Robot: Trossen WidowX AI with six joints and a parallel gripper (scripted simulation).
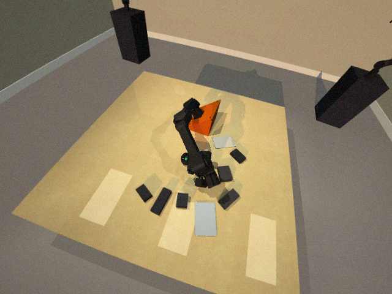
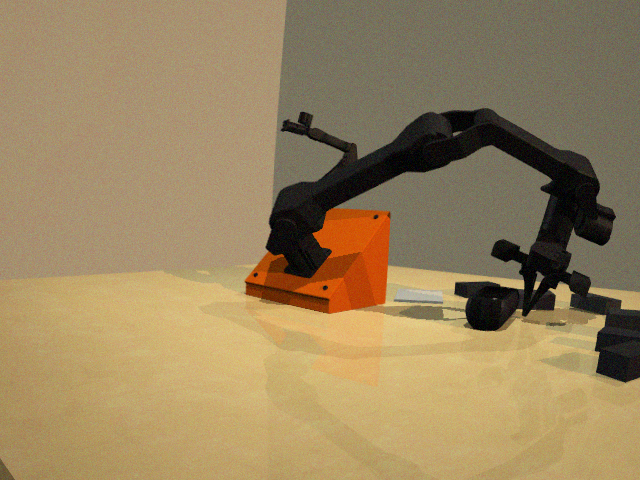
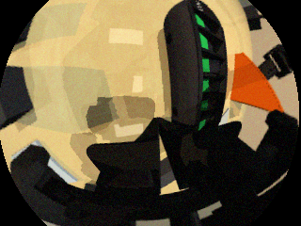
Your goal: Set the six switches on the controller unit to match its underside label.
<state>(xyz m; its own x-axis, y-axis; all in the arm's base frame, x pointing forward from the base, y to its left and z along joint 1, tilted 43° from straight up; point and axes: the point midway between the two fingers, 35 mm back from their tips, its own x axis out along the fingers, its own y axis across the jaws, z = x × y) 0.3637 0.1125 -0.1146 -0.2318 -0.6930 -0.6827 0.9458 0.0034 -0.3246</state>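
The dark grey controller unit (image 1: 184, 158) (image 2: 484, 314) (image 3: 183, 71) lies on the bench, mostly behind the arm in the top view. The wrist view shows its long side wall and, obliquely, its row of rocker switches (image 3: 205, 65) with green parts showing along one edge. I cannot tell every switch's setting or whether the unit is slightly tilted. Its underside label is hidden. My gripper (image 2: 526, 312) (image 3: 157, 121) is shut and empty, its tips pointing down low beside the unit's long side. I cannot tell whether they touch it.
Several dark blocks stand around, among them one close to the gripper (image 1: 225, 173), one at the front right (image 1: 228, 198) and a long one (image 1: 161, 201). Two pale flat plates (image 1: 224, 141) (image 1: 206, 218) lie on the bench. The orange wedge (image 1: 209, 117) (image 2: 373, 258) (image 3: 256, 85) stands at the arm's base.
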